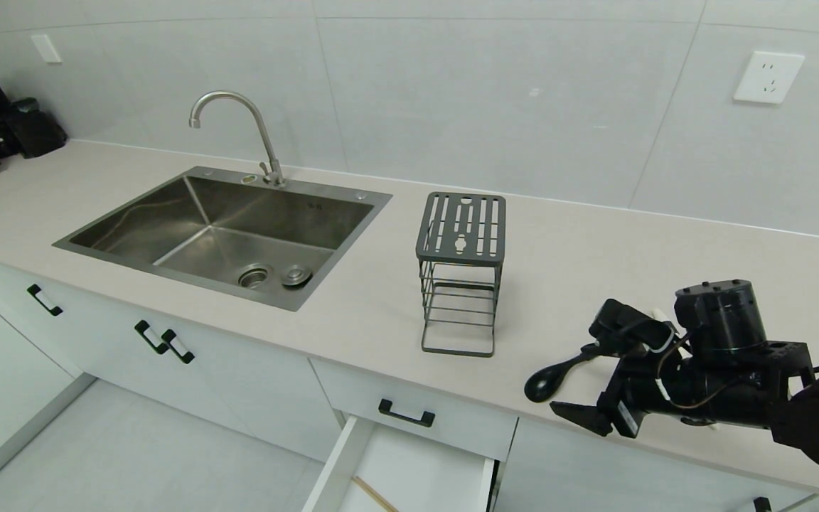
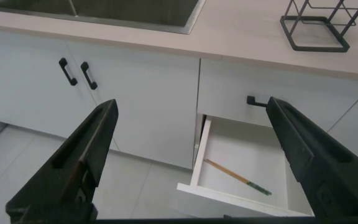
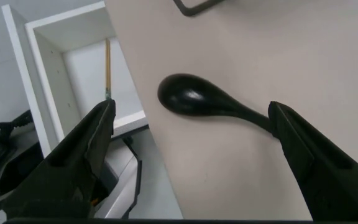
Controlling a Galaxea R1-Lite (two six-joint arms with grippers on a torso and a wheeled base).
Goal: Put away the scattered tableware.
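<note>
Closest in, the right claw (image 1: pixel 579 370) hangs low over the front edge of the counter (image 1: pixel 580 249), its two black fingers (image 1: pixel 580 418) spread wide and gripping nothing. Just ahead of its fingertips lies the black spoon (image 1: pixel 543 382), flat on the worktop. The rounded bowl sits out beyond the tips, roughly centred on the gap. The handle slants back from it towards one finger, its end touching or slipping behind that finger, I cannot tell which. So the spoon's long axis runs nearly from finger to finger rather than across the gap. I judge the claw would need to turn its wrist, or shift towards the handle, before closing would pinch the handle squarely. This arm is plainly the nearer one. The left claw (image 2: pixel 191 104), likewise gaping and empty, sits well apart from the spoon, down in front of the cupboards (image 2: pixel 135 106). The open drawer (image 2: pixel 201 155) is below and ahead of it, with a single chopstick (image 2: pixel 238 177) lying inside. Beyond the right claw, farther along the counter, stands a dark wire rack (image 1: pixel 461 270).
</note>
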